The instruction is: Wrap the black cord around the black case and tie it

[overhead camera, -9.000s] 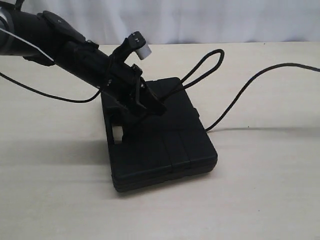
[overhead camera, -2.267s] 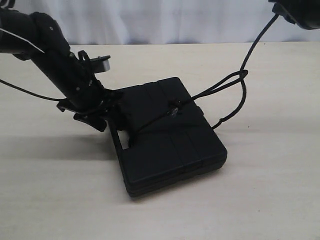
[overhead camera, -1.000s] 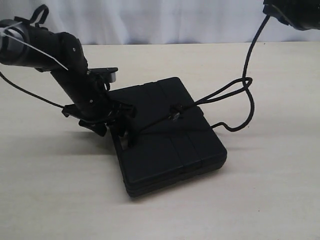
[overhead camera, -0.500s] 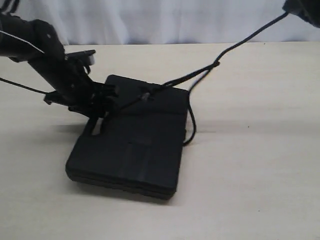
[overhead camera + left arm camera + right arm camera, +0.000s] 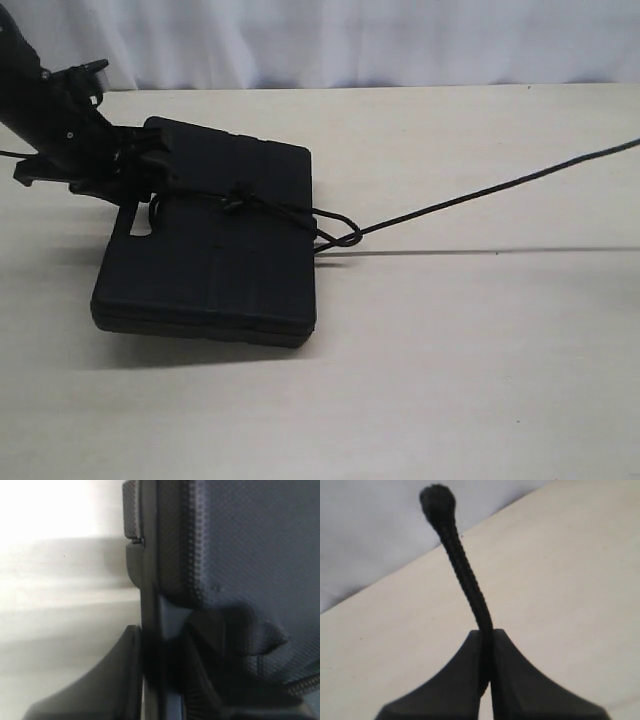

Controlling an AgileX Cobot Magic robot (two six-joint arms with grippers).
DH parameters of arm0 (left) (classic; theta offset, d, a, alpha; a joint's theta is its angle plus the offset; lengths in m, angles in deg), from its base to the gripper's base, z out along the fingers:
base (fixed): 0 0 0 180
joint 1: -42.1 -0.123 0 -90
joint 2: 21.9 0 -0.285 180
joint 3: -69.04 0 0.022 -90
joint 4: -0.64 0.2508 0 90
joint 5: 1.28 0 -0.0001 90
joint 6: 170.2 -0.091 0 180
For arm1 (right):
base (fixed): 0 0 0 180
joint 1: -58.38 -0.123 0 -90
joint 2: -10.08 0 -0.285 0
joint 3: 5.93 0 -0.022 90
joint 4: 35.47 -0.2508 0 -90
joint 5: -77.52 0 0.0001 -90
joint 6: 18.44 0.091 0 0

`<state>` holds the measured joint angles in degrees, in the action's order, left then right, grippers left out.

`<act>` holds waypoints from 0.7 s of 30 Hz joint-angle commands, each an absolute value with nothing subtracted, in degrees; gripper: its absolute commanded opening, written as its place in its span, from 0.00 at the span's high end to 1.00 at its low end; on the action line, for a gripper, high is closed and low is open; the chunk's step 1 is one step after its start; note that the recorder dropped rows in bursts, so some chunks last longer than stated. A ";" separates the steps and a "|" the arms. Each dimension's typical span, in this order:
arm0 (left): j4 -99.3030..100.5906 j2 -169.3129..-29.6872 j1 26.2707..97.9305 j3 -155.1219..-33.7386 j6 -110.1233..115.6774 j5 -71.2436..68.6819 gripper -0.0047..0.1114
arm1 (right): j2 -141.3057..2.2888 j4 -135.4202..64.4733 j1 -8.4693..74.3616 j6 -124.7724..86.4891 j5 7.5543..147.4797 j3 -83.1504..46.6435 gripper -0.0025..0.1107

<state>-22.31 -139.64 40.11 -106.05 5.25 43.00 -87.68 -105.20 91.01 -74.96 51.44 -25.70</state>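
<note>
The black case (image 5: 215, 275) lies tilted on the left half of the table. My left gripper (image 5: 138, 182) is shut on its rim beside the handle cutout (image 5: 141, 222). In the left wrist view the case's edge (image 5: 150, 605) is pinched between the two fingers (image 5: 120, 680). The black cord (image 5: 480, 192) crosses the case's top from a knot (image 5: 232, 203), bends at the case's right edge, then runs taut to the right. My right gripper (image 5: 487, 641) is out of the exterior view and is shut on the cord (image 5: 465, 580) just below its knobbed end (image 5: 437, 500).
The case rests on a beige table (image 5: 450, 380). A white curtain (image 5: 350, 40) hangs along the table's far edge. The left arm (image 5: 30, 90) comes in from the upper left corner.
The case has slid and turned to the left with the left gripper. The cord has been drawn tight and lower towards the right, and its slack loop has shrunk against the case's edge.
</note>
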 commanded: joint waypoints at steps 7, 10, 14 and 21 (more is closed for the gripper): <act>-22.57 -138.96 40.10 -106.50 5.38 41.24 0.96 | -90.90 -100.42 93.51 -74.34 66.36 -28.98 0.94; -22.57 -140.22 40.10 -106.50 5.38 41.37 0.96 | -93.21 -98.18 93.51 -75.07 66.64 -28.98 0.94; -22.57 -142.19 40.10 -106.50 5.38 42.30 0.96 | -96.79 -95.67 93.51 -75.20 59.98 -28.98 0.94; -22.57 -142.89 40.10 -106.50 5.38 43.01 0.96 | -98.46 -70.04 93.51 -54.48 45.96 -23.20 0.61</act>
<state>-21.27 -143.42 40.11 -106.05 5.25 42.77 -99.10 -82.82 93.10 -65.43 51.26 -26.80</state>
